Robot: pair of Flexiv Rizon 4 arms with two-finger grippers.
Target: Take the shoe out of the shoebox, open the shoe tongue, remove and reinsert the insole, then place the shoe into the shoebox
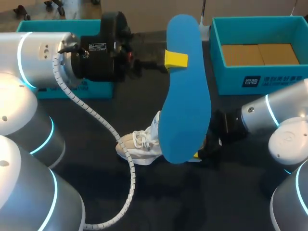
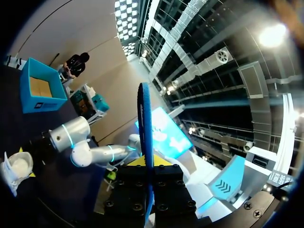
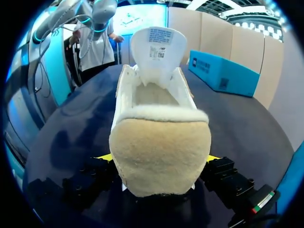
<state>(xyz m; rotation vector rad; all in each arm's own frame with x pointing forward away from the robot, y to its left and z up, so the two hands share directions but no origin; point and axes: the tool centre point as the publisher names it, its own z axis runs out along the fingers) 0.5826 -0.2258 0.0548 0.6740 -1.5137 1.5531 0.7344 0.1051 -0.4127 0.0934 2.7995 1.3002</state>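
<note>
L end effector [image 1: 175, 58] pinches blue insole [image 1: 185, 91] aloft; R end effector [image 1: 201, 151] clamps white shoe [image 1: 142, 144] heel on desk [image 1: 231, 192]. Risk: thin insole may buckle against tongue [image 3: 159, 47] on reinsertion.

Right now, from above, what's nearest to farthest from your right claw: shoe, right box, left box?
1. Shoe, mid-table, its heel held in the right claw.
2. Right box, at the table's far right.
3. Left box, across the table at far left.
</note>
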